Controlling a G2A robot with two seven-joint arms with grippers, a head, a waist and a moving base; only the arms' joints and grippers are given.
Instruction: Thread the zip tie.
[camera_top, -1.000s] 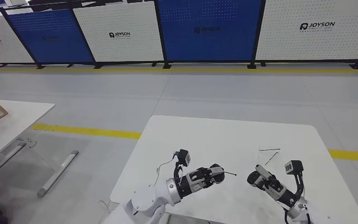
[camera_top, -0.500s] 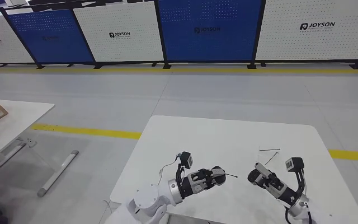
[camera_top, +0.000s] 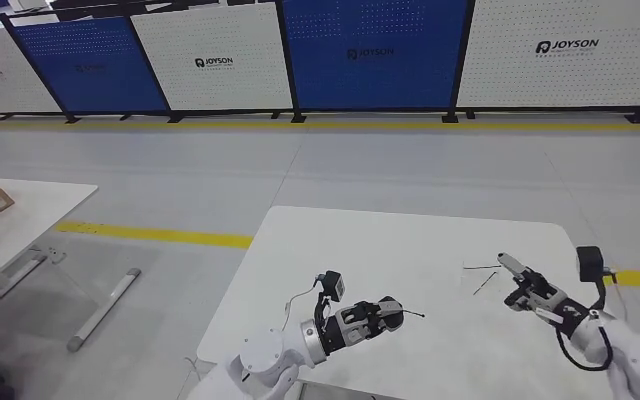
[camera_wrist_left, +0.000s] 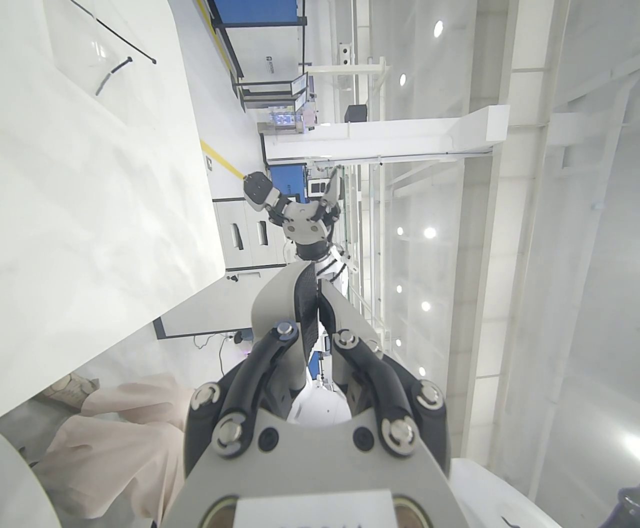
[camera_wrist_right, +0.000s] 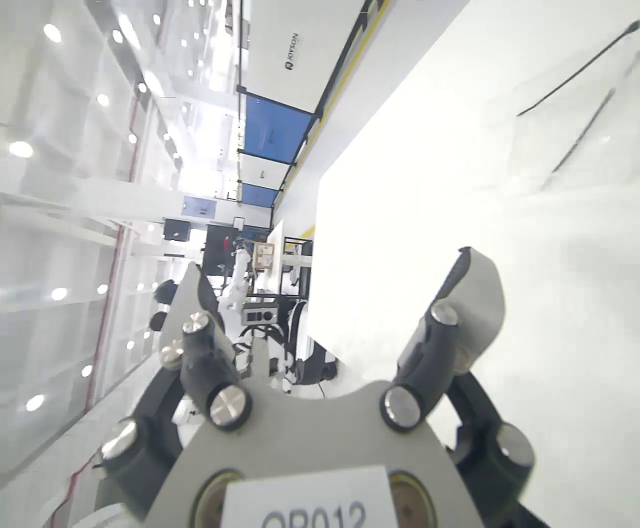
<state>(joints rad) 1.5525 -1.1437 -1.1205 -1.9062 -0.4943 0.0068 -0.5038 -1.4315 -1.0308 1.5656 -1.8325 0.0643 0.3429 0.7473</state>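
Observation:
My left gripper (camera_top: 392, 312) is near the front of the white table (camera_top: 400, 240), shut on a thin black zip tie (camera_top: 412, 314) whose end pokes out toward the table's middle. In the left wrist view its fingers (camera_wrist_left: 306, 295) are pressed together. Two more black zip ties (camera_top: 482, 266) (camera_top: 485, 284) lie loose toward the right side. My right gripper (camera_top: 510, 281) hovers just right of them, open and holding nothing. In the right wrist view its fingers (camera_wrist_right: 472, 280) are spread wide, with both loose ties (camera_wrist_right: 580, 70) (camera_wrist_right: 582, 137) ahead on the table.
The table's right edge (camera_top: 590, 300) runs close to my right arm. Grey floor with a yellow line (camera_top: 150, 235) and blue and white panels (camera_top: 375, 55) lie beyond. Another white table's corner (camera_top: 40, 200) is at the far left.
My right arm has shifted a little to the right and toward the table's back, ending beside the two loose zip ties. The left arm has barely shifted and keeps its zip tie.

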